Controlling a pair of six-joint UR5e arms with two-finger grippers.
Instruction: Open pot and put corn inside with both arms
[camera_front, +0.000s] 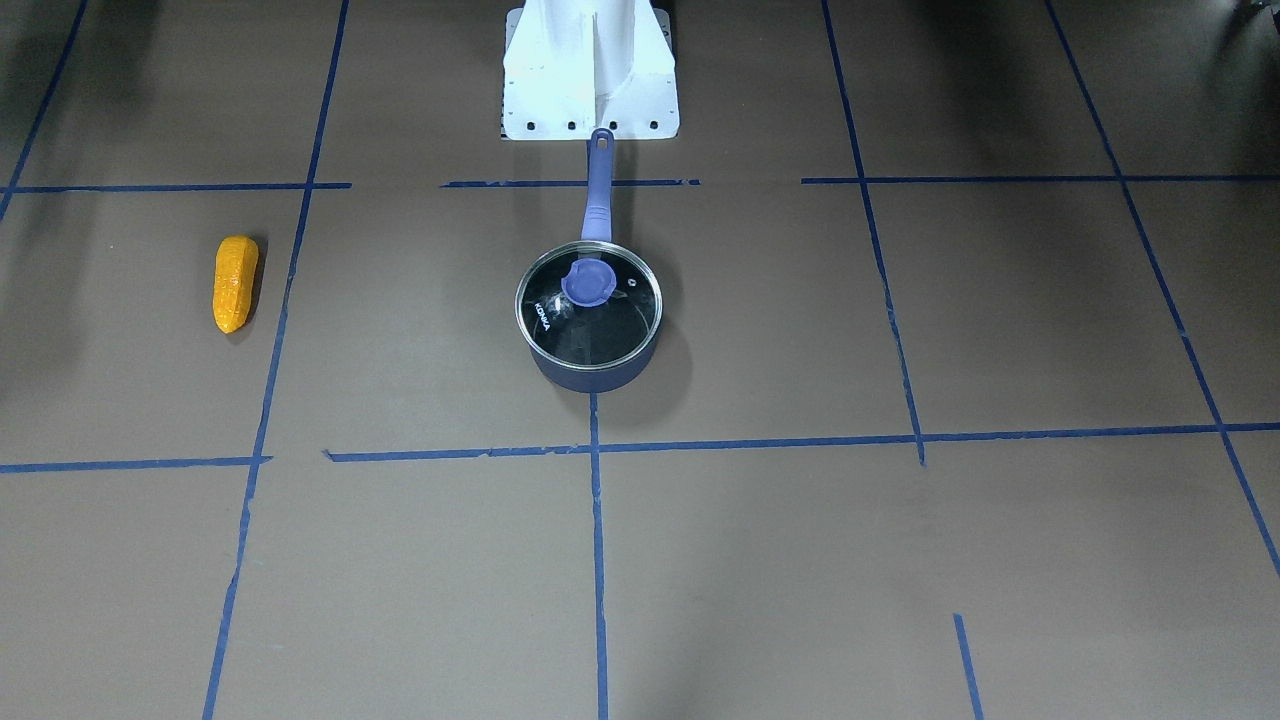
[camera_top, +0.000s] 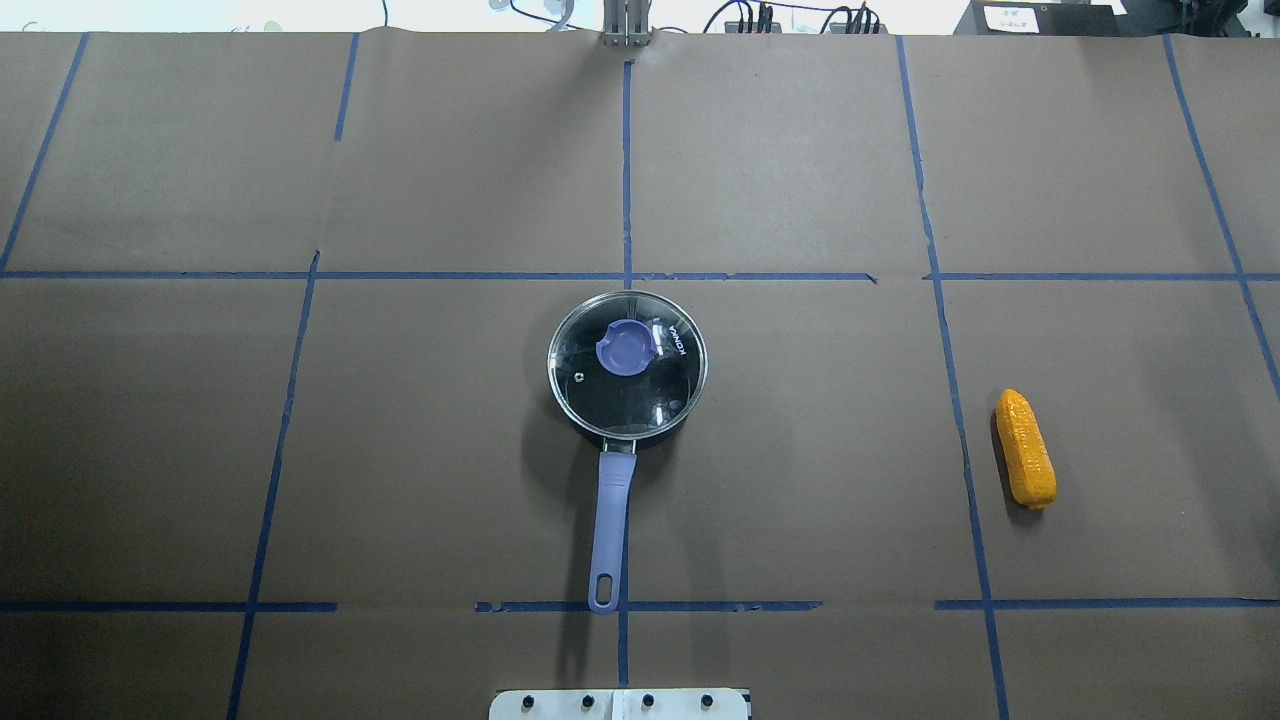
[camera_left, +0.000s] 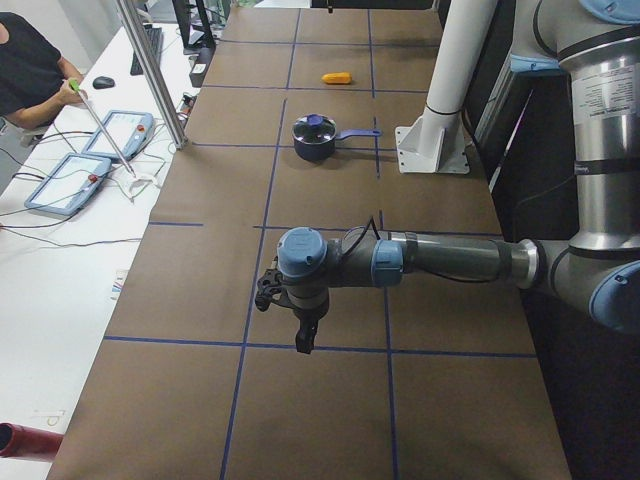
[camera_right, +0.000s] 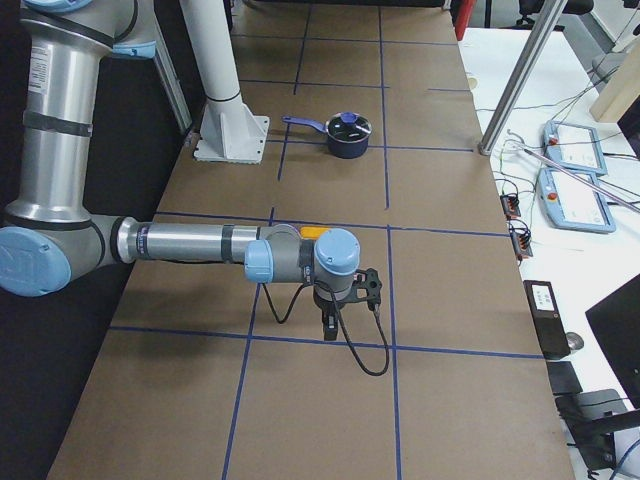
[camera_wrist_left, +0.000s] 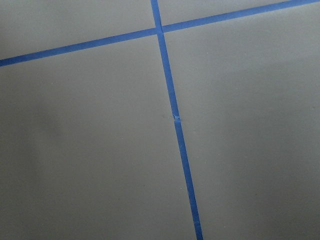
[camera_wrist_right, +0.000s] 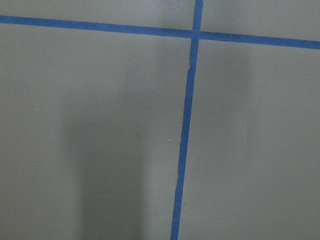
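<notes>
Left arm (camera_left: 440, 262) is stretched low over the table's left end, well apart from the pot. Left gripper (camera_left: 303, 340) points down at bare paper w/ nothing in it. It shows only in the side cam, so can't tell if jaws are wide or narrow. Its wrist cam gives just paper + blue tape (camera_wrist_left: 172, 115). Reads as a parked start pose, prob. to leave the middle free.

Ctr: pot (camera_front: 590, 378) sits upright on the table (camera_top: 800, 150), in front of the white stand (camera_front: 590, 70). Handle (camera_top: 612, 515) aims back at the robot base, midway btw both arms, so either could reach it. Glass lid (camera_top: 620, 395) is on, flat on the rim, purple knob (camera_top: 625, 350) up, which is the obvious grab pt for opening. Thru the glass the inside is dark w/ no item visible, tho glare hides part.

Right: corn (camera_top: 1025, 448) lies flat on the paper on the robot's right side, well apart from the pot, just past a tape line. I'd judge it's the right arm's pick, w/ the left taking the lid. Right arm (camera_right: 190, 242) mirrors the left, low over the right end. Right gripper (camera_right: 330, 328) points down, carries nothing, and its jaw state can't be told either. No step of the task done yet.
</notes>
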